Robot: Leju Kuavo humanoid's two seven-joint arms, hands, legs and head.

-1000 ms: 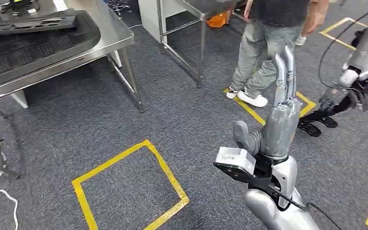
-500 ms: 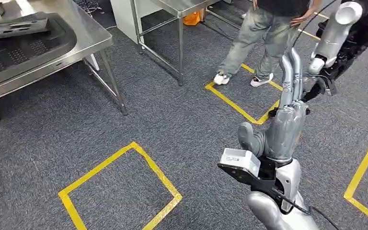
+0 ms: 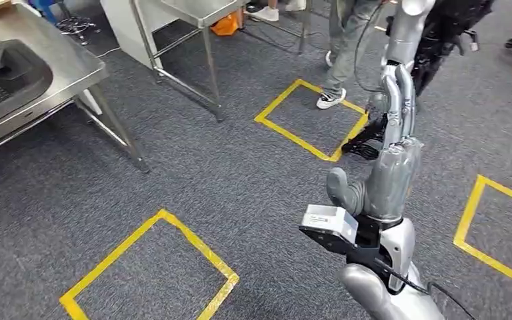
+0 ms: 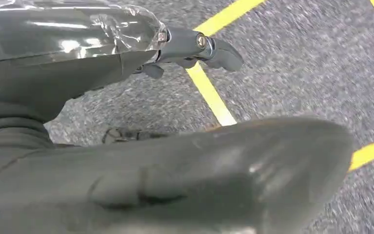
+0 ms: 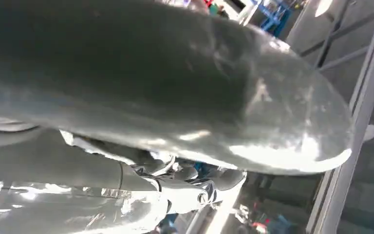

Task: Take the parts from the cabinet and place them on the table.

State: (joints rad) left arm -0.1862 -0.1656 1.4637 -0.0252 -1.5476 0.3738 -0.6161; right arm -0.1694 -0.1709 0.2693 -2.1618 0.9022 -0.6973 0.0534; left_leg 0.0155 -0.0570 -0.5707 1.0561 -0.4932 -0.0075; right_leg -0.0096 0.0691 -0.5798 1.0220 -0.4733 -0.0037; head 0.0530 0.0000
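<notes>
Right hand (image 3: 392, 167) upright, fingers (image 3: 398, 100) straight, together, empty; left hand (image 4: 126, 146) blurred, grip unclear; table (image 3: 73, 70) edge-cropped.

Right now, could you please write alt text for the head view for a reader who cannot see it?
The robot's right hand is raised with fingers straight, holding nothing, over grey carpet marked with yellow tape squares. A steel table stands at left, and a person's legs ahead.

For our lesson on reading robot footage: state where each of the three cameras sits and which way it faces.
Head view: high on the body, facing down at the carpet; the raised right hand shows.
Left wrist view: behind the left hand, facing the carpet and yellow tape.
Right wrist view: behind the right hand, facing out and up at shelving.
Shared: head and left wrist views both show carpet with yellow tape.
</notes>
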